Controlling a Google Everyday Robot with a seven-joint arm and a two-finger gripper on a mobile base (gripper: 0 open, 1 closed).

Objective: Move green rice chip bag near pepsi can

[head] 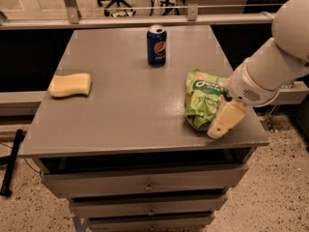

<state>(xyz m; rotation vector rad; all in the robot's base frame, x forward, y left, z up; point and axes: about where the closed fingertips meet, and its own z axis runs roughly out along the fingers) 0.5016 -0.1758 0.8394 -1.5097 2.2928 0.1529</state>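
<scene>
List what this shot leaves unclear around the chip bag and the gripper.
- The green rice chip bag: in the camera view its right side is covered by the gripper, which sits near the front right corner of the table.
- Whether the gripper touches the bag: hidden by the gripper's own body.
- The arm: cut off by the right edge.
- The pepsi can: its far side faces away.

views: 1 | high front, angled down over table [130, 115] | mid-range | pincer [218, 128] at frame right
</scene>
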